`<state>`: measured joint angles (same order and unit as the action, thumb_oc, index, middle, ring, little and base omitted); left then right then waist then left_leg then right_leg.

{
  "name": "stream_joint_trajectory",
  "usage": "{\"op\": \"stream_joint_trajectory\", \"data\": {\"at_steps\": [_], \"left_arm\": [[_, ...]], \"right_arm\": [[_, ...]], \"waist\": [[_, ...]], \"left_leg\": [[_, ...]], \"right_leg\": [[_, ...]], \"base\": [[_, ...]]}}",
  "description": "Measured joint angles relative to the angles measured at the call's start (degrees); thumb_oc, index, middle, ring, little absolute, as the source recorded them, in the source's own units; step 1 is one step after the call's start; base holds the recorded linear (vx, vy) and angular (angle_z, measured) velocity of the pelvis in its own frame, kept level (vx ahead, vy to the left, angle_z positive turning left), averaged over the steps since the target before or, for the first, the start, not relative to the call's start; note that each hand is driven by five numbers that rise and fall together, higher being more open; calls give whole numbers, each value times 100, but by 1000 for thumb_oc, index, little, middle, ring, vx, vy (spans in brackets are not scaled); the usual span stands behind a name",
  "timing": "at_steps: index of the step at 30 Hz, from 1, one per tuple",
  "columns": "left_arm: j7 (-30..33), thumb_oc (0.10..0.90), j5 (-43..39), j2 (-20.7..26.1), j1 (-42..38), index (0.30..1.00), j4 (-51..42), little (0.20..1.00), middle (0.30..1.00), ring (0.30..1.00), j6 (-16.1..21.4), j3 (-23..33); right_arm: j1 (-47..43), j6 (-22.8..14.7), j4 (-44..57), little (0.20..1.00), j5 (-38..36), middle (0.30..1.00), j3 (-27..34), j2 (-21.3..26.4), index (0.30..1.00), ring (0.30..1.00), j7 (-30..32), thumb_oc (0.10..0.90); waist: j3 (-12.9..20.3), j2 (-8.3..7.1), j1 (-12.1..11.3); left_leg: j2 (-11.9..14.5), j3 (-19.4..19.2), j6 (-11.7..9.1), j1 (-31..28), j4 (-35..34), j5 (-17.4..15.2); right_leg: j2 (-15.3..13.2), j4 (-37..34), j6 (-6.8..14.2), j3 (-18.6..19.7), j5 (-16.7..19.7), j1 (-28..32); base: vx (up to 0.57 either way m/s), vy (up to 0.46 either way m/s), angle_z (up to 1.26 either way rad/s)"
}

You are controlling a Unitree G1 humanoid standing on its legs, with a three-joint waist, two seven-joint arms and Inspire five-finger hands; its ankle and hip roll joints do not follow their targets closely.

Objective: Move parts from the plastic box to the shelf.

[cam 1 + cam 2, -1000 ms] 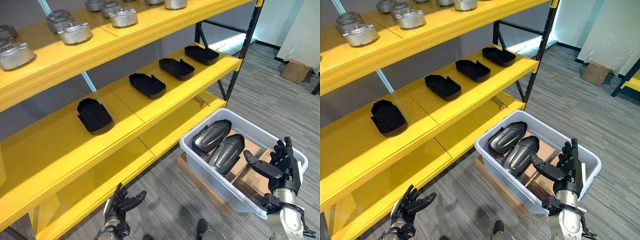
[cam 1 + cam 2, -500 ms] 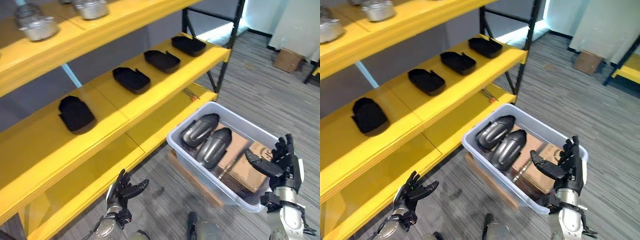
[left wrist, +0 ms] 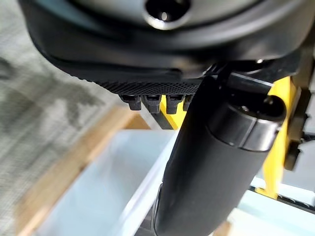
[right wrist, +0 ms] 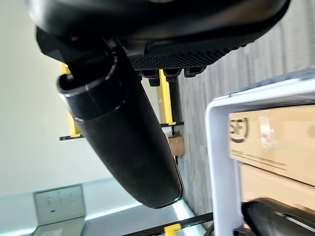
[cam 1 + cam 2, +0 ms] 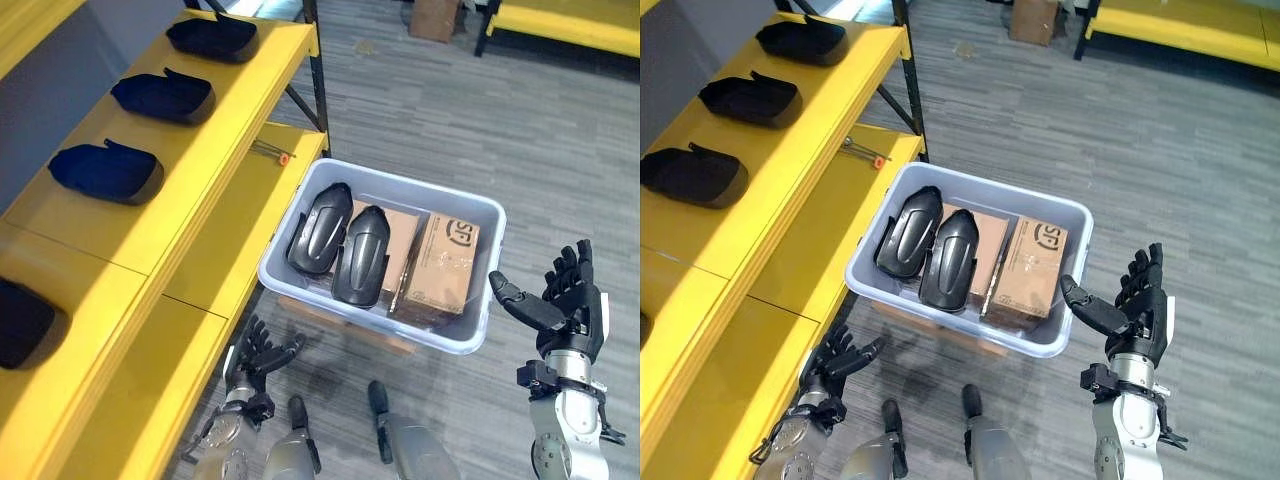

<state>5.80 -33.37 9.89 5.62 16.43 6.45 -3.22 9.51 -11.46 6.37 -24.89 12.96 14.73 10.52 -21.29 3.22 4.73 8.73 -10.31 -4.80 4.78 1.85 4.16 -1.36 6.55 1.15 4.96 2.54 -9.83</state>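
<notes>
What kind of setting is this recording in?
Probably a warehouse or workshop storeroom: yellow shelving holding black trays, a plastic box of dark moulded parts on grey carpet.

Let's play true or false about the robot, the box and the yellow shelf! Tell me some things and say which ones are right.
1. Two dark parts lie side by side in the plastic box. True.
2. The right hand is holding a part. False: it is open and holds nothing, beside the box.
3. Cardboard boxes sit in the plastic box too. True.
4. The left hand is inside the plastic box. False: it is low by the shelf, open.
5. Black trays lie on the shelf. True.
</notes>
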Motion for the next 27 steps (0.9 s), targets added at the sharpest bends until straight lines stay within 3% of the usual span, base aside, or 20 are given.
{"op": "stream_joint_trajectory", "data": {"at_steps": [1,2,3,4,5,6,10,16,18,20,21,22,23,24,25,26,27], "left_arm": [[84,900,-8,56,-141,1000,-14,1000,1000,1000,11,23],[120,900,-9,96,-56,1000,-15,1000,1000,1000,58,113],[158,900,-10,165,-15,1000,-24,1000,1000,1000,116,183],[188,900,-10,382,85,1000,-24,1000,1000,1000,114,186],[242,900,-10,493,123,1000,-20,1000,1000,1000,107,190],[247,900,-10,492,192,1000,-20,1000,1000,1000,107,182],[220,900,-6,457,362,1000,-20,1000,1000,1000,88,14],[205,900,-2,458,447,1000,-22,1000,1000,1000,88,15],[205,900,16,478,426,1000,-16,1000,1000,1000,81,13],[208,900,57,486,463,1000,-5,1000,1000,1000,56,25],[205,900,57,488,483,1000,-6,1000,1000,1000,43,27],[207,900,58,504,455,1000,-18,1000,1000,1000,32,22],[208,900,58,522,483,1000,-28,1000,1000,1000,32,73],[214,900,57,523,547,1000,-16,1000,1000,1000,20,143],[225,900,55,495,614,1000,16,1000,1000,1000,15,192],[211,900,55,490,651,1000,99,1000,1000,1000,10,193],[205,900,55,491,636,1000,119,1000,1000,1000,7,197]], "right_arm": [[84,59,9,1000,5,1000,-100,-10,1000,1000,-30,900],[59,104,10,1000,7,1000,-248,-21,1000,1000,-97,900],[53,140,10,1000,8,1000,-349,-44,1000,1000,-151,900],[117,197,9,1000,7,1000,-378,-113,1000,1000,-181,900],[89,196,10,1000,6,1000,-383,-119,1000,1000,-184,900],[55,197,10,1000,5,1000,-377,-119,1000,1000,-180,900],[-106,195,10,1000,4,1000,-376,-121,1000,1000,-195,900],[-69,197,11,1000,4,1000,-388,-122,1000,1000,-257,900],[-51,197,11,1000,5,1000,-382,-124,1000,1000,-283,900],[-116,211,11,1000,5,1000,-410,-142,1000,1000,-318,900],[-86,209,16,1000,5,1000,-426,-143,1000,1000,-325,900],[10,210,12,1000,5,1000,-436,-151,1000,1000,-338,900],[-59,210,10,1000,5,1000,-519,-177,1000,1000,-339,900],[-167,207,-8,1000,6,1000,-631,-212,1000,1000,-349,900],[-210,209,-22,1000,6,1000,-757,-220,1000,1000,-360,900],[-160,213,-20,1000,6,1000,-834,-211,1000,1000,-392,900],[-107,213,-14,1000,6,1000,-833,-192,1000,1000,-392,900]], "waist": [[1,-92,-2],[11,-109,-71],[28,-111,-87],[135,-316,-175],[199,-446,-193],[238,-521,-184],[441,-618,-181],[606,-635,-190],[619,-625,-171],[639,-517,-192],[655,-511,-169],[677,-542,-126],[672,-546,-164],[668,-539,-202],[663,-526,-186],[657,-463,-152],[649,-440,-156]], "left_leg": [[-248,-146,195,23,200,-206],[-335,-342,403,34,385,-384],[-382,-401,491,116,495,-502],[-478,-441,494,143,483,-503],[-499,-420,491,200,488,-501],[-487,-338,463,202,484,-482],[-393,-342,359,201,386,-416],[-420,-369,391,234,464,-451],[-507,-376,473,227,477,-504],[-444,-474,578,229,358,-454],[-458,-521,546,201,311,-409],[-588,-609,581,171,327,-421],[-576,-785,635,203,401,-464],[-509,-1073,689,130,281,-496],[-564,-1256,665,24,136,-521],[-619,-1334,666,-93,16,-519],[-615,-1412,659,-126,-9,-516]], "right_leg": [[-265,-165,206,114,54,84],[-551,-167,196,-57,-20,102],[-768,254,321,-147,-241,91],[-963,-7,418,-138,-288,348],[-995,-340,636,-169,-156,478],[-986,-547,704,-259,-103,615],[-877,-815,650,-269,43,683],[-899,-784,653,-222,73,648],[-937,-574,675,-186,39,546],[-840,347,728,-13,43,-81],[-850,460,749,25,52,-146],[-866,635,782,27,114,-278],[-868,972,838,-76,233,-609],[-1035,1026,844,-548,302,-851],[-1227,719,766,-1322,240,-841],[-1227,-77,782,-1512,208,-623],[-1261,-395,800,-1592,203,-571]], "base": [[170,284,-50],[98,131,-47],[123,127,-42],[97,70,-14],[101,62,12],[109,67,16],[78,74,-3],[50,138,-3],[-12,200,-9],[-49,120,-33],[-39,195,-29],[33,174,-48],[182,124,-88],[215,51,-116],[257,-75,-109],[203,-152,-73],[157,-145,-44]]}}
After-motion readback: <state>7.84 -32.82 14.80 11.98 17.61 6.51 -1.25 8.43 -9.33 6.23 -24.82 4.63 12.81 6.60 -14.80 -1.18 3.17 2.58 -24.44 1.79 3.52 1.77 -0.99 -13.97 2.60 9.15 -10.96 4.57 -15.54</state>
